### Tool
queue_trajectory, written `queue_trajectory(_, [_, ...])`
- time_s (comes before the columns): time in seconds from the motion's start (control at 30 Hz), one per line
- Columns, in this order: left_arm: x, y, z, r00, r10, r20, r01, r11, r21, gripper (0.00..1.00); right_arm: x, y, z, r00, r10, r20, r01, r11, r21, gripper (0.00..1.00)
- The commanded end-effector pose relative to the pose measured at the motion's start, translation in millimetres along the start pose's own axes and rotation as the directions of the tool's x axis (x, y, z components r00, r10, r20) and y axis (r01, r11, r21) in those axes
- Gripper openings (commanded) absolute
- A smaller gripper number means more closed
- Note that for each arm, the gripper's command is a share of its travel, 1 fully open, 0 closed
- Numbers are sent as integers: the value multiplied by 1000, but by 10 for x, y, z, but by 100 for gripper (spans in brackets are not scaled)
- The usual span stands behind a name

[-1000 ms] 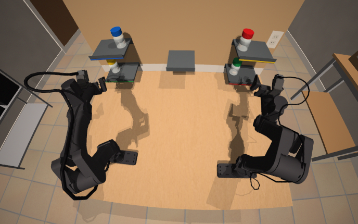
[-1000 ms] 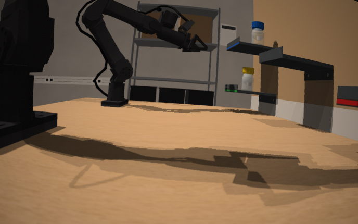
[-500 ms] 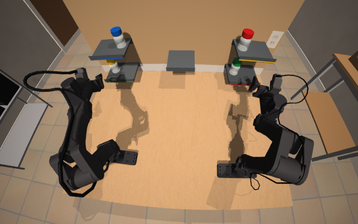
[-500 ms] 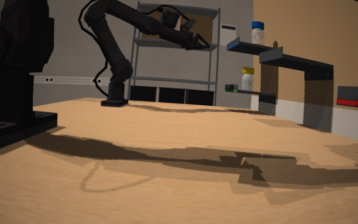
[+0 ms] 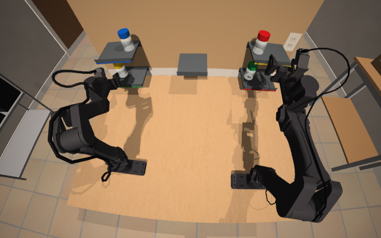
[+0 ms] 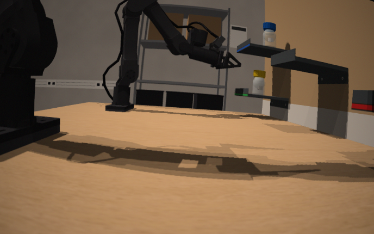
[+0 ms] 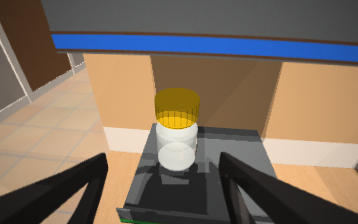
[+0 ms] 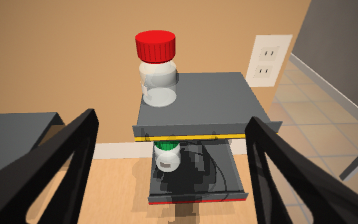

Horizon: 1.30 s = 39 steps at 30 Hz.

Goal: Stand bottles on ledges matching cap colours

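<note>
Above the tabletop's far left corner, the blue-capped bottle [image 5: 127,42] [image 6: 269,35] stands on the blue-striped ledge [image 5: 111,53] [image 6: 256,49] [image 7: 200,20], already matched. Beneath it, the yellow-capped bottle [image 5: 121,70] [image 6: 258,84] [image 7: 177,135] stands upright on the green-striped ledge [image 5: 137,77] [image 6: 273,98] [image 7: 235,155], the wrong one. Off the far right corner, the red-capped bottle [image 5: 260,43] [image 8: 158,75] is on the yellow-striped ledge [image 5: 272,51] [image 8: 210,97], and the green-capped bottle [image 5: 250,71] [image 8: 167,156] on the red-striped ledge [image 5: 267,81] [image 8: 210,170] below. Nothing is held: the left gripper [image 5: 116,82] [image 6: 239,65] [image 7: 163,160] has its fingers fairly wide, the right gripper [image 5: 272,67] [image 8: 174,119] fully wide. The step in hand looks like reaching for the misplaced bottles, yellow cap on the left, probably red on the right. Next, the left fingers should slip in level under the upper ledge, straddle the bottle and close; the plain middle ledge [image 5: 192,63] [image 6: 311,62] by the far edge's middle could serve for swapping.
</note>
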<state>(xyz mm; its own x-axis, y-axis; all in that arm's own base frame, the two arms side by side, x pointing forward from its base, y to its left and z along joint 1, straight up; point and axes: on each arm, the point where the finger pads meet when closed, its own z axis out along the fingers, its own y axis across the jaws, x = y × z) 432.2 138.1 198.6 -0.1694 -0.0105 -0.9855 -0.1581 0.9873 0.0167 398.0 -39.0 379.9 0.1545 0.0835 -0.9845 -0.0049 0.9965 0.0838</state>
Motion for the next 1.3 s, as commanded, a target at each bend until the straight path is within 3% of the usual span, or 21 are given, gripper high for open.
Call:
queue_trajectory(0.0, [-180, 3, 298, 989, 6, 148, -4, 1000, -15, 81, -260, 105, 12, 999, -3, -42, 4, 1000, 19, 100])
queue_trajectory(0.13, [98, -63, 485, 991, -6, 131, 7, 1000, -3, 81, -489, 241, 66, 1000, -3, -29, 3, 1000, -2, 100])
queue_trajectory(0.43, [395, -132, 613, 996, -19, 86, 18, 1000, 10, 81, -703, 357, 100, 1000, 0, 9, 0, 1000, -31, 100])
queue_trajectory(0.9, [410, -122, 584, 997, -13, 81, 12, 1000, 13, 81, -703, 355, 100, 1000, 0, 9, 0, 1000, -31, 100])
queue_trajectory(1.17, [211, -130, 697, 996, -15, 88, 14, 1000, 10, 81, -703, 355, 100, 1000, 0, 9, 0, 1000, -31, 100])
queue_trajectory(1.27, [284, -131, 764, 997, -18, 71, 18, 1000, 11, 81, -703, 355, 100, 1000, 0, 9, 0, 1000, -31, 100])
